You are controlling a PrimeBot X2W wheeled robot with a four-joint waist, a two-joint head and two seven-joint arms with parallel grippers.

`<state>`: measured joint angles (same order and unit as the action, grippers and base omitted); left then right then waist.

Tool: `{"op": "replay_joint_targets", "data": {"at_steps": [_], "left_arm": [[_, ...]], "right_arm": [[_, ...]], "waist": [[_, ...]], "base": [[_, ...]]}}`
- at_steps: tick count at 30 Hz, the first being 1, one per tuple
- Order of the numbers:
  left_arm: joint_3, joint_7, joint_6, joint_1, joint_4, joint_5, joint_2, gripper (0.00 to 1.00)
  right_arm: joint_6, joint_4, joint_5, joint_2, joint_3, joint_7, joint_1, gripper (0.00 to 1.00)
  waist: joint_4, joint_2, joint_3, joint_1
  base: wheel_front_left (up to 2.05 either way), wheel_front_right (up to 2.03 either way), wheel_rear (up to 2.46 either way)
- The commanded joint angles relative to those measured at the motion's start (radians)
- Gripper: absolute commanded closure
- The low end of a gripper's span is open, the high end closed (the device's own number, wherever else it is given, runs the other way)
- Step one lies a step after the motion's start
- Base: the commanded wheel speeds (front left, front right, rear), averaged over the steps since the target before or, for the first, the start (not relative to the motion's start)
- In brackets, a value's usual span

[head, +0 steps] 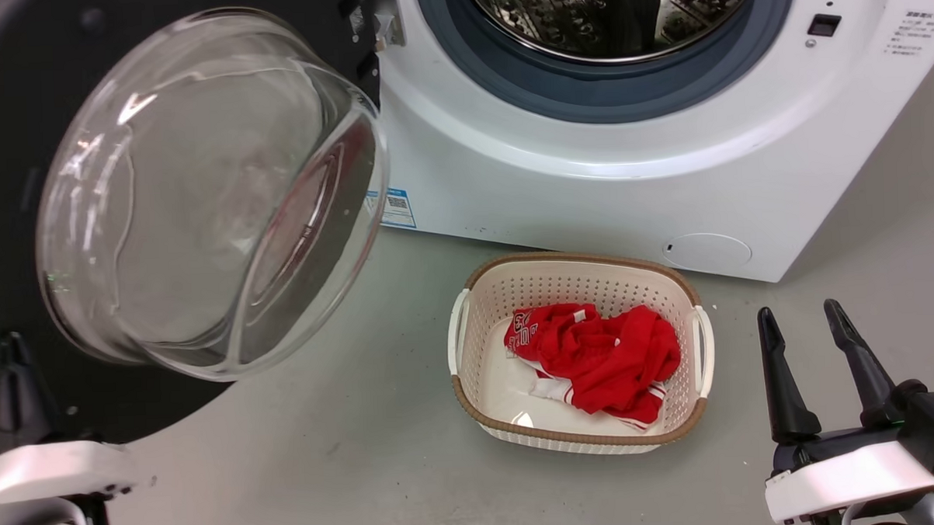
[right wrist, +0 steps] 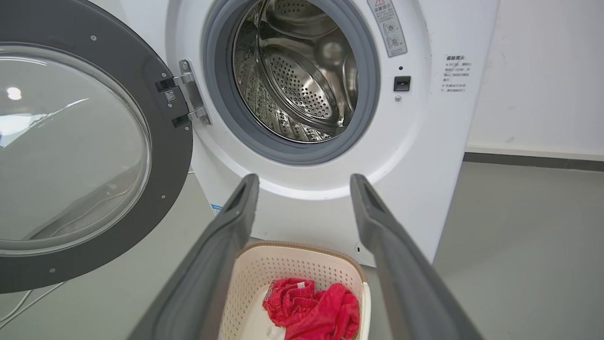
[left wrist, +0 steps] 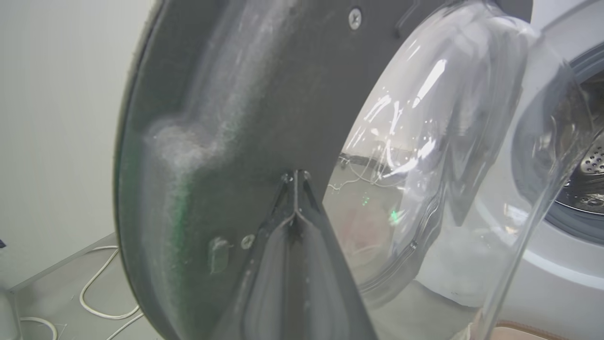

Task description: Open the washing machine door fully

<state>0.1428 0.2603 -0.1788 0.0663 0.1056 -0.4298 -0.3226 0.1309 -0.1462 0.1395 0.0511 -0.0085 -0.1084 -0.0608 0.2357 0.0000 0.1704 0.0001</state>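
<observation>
Washing machine door (head: 200,194): swung out to the left on its hinge (right wrist: 191,97), inner face towards the robot, well clear of the opening. Wide dark rim with screws, and a bulging clear glass bowl in the centre with glare on it.

Washing machine (head: 589,196): white box at far centre and right, with its mouth uncovered. Perforated steel drum (right wrist: 292,80) inside a grey-blue rubber ring (head: 609,94). Dark latch slot (head: 824,25) right of the mouth. Blue label sticker (head: 397,208) low on the front left, round cap (head: 707,252) low on the front right.

Left gripper (left wrist: 295,182): fingers pressed together, nothing between them. The tips are at the door's dark inner rim, just left of the glass bowl. Can't tell whether they touch it.

Right gripper (head: 799,313): fingers apart and empty. It is near right, well apart from the door and the machine.

In the way: a basket (head: 583,257) stands on the floor (head: 326,454) just in front of the machine, below the mouth, between the two grippers. It is cream perforated plastic with a rounded-rectangle shape, a brown woven-look rim and side handles. Inside is a crumpled red garment (head: 595,359) with white trim, heaped towards the basket's right side.

White cables (left wrist: 99,293) lie on the floor behind the door, along the pale wall (right wrist: 542,71). The floor is smooth grey.
</observation>
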Motion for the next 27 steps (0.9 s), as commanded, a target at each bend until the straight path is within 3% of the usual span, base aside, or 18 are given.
{"op": "replay_joint_targets", "data": {"at_steps": [1,9,19,27], "left_arm": [[0.028,0.007,0.006,0.02,0.01,0.008,-0.007,1.0],[0.113,0.006,0.05,0.008,0.041,0.054,-0.004,1.0],[0.117,0.005,0.035,-0.171,-0.111,0.177,0.125,1.0],[0.022,0.005,0.081,-0.233,-0.186,0.24,0.21,1.0]], "right_arm": [[0.0,0.001,-0.005,-0.002,0.0,-0.006,0.014,0.0],[0.0,0.019,-0.003,-0.002,0.01,-0.014,0.026,0.0],[0.0,0.066,0.024,-0.002,0.036,-0.049,0.01,0.0],[0.0,0.079,0.023,-0.002,0.042,-0.059,-0.002,0.0]], "waist": [[-0.005,0.0,0.003,-0.0001],[-0.032,0.0,-0.001,-0.0001],[-0.089,0.0,-0.067,-0.0001],[-0.119,0.0,-0.1,-0.0001]], "base": [[0.0,0.0,0.0],[0.0,0.0,0.0],[0.0,0.0,0.0],[0.0,0.0,0.0]]}}
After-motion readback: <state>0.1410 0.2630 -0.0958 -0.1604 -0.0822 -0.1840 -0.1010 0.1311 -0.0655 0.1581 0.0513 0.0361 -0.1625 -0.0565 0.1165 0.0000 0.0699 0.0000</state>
